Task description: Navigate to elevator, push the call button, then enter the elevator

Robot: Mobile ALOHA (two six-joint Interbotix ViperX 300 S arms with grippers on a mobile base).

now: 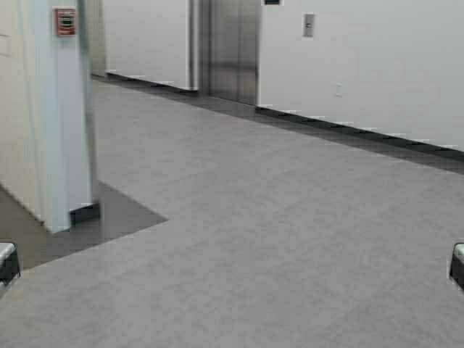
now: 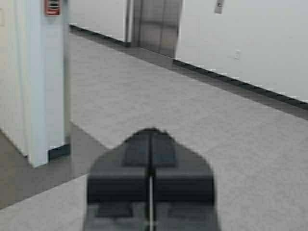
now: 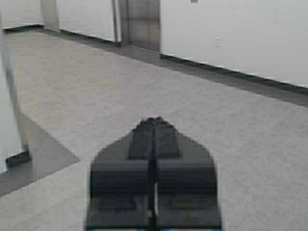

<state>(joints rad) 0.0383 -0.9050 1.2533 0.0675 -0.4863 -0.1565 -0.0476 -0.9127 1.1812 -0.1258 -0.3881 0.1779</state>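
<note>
While the tall brushed stainless-steel elevator (image 1: 233, 49) stands shut at twelve o'clock across the grey floor (image 1: 275, 239), its small silver call button (image 1: 309, 25) sits at one o'clock. Both the left end effector (image 2: 151, 144) and right end effector (image 3: 154, 130) are pressed together (idle). Drifting left risks clipping the white pillar (image 1: 61, 130).

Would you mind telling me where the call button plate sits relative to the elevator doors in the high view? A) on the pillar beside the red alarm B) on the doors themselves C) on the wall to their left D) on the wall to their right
D: the call button is on the white wall just right of the elevator doors.
</note>
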